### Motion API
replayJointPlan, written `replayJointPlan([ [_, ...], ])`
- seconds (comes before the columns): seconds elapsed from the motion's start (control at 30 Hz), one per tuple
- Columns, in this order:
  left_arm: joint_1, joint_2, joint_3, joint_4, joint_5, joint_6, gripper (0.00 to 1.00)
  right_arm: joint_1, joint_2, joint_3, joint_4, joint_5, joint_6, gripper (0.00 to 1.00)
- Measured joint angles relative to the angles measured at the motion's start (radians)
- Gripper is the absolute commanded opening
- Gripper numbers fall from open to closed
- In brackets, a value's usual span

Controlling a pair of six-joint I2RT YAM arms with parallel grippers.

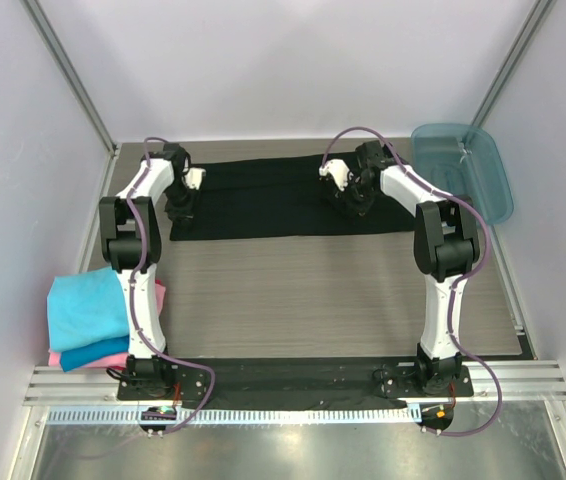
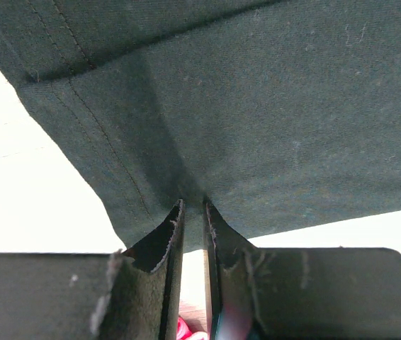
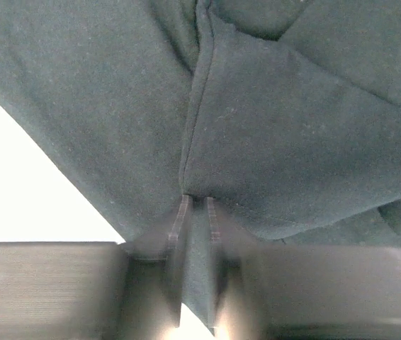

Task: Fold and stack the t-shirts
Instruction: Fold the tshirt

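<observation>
The black t-shirt (image 1: 273,200) lies as a long folded strip across the far part of the table. My left gripper (image 1: 183,205) is shut on the strip's left end; in the left wrist view the fingertips rest on plain cloth beside a stitched hem. My right gripper (image 1: 355,200) is shut on the strip near its right end; in the right wrist view a fold of black cloth (image 3: 200,269) sits between the fingers (image 3: 179,227). Folded turquoise (image 1: 85,308), blue (image 1: 93,354) and pink (image 1: 159,296) t-shirts are stacked at the near left.
A translucent teal plastic tray (image 1: 463,170) stands at the far right, next to the right arm. The wood-grain table top (image 1: 303,290) spreads between the black shirt and the arm bases. Frame posts rise at the back corners.
</observation>
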Motion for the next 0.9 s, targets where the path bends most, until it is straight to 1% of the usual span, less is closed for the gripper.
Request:
replayJointPlan([
  [0.07, 0.000, 0.000, 0.000, 0.000, 0.000, 0.000, 0.17, 0.000, -0.001, 0.000, 0.003, 0.003, 0.004, 0.29],
  [0.1, 0.000, 0.000, 0.000, 0.000, 0.000, 0.000, 0.17, 0.001, -0.001, 0.000, 0.005, 0.004, 0.005, 0.34],
  [0.27, -0.003, 0.000, 0.000, 0.000, -0.002, 0.000, 0.17, 0.006, -0.001, -0.011, 0.008, 0.008, 0.008, 0.35],
  [0.4, -0.003, 0.000, 0.000, 0.000, -0.005, 0.000, 0.17, 0.013, -0.001, -0.011, 0.012, 0.011, 0.008, 0.34],
  [0.57, -0.003, 0.000, 0.000, 0.000, -0.006, 0.000, 0.17, 0.016, 0.000, -0.011, 0.018, 0.022, 0.007, 0.27],
  [0.7, -0.003, 0.000, 0.000, 0.000, -0.006, 0.000, 0.17, 0.017, 0.000, -0.013, 0.030, 0.037, 0.008, 0.25],
  [0.73, -0.003, 0.000, 0.000, 0.000, -0.006, 0.000, 0.17, 0.018, 0.000, -0.014, 0.034, 0.041, 0.008, 0.26],
  [0.77, -0.003, 0.000, 0.000, 0.000, -0.006, 0.000, 0.17, 0.018, 0.000, -0.016, 0.038, 0.043, 0.008, 0.30],
  [0.87, -0.004, 0.000, 0.000, 0.000, -0.006, 0.000, 0.17, 0.019, 0.000, -0.026, 0.049, 0.050, 0.010, 0.38],
  [0.9, -0.004, 0.000, 0.000, 0.000, -0.006, 0.000, 0.17, 0.019, 0.000, -0.030, 0.051, 0.051, 0.013, 0.38],
])
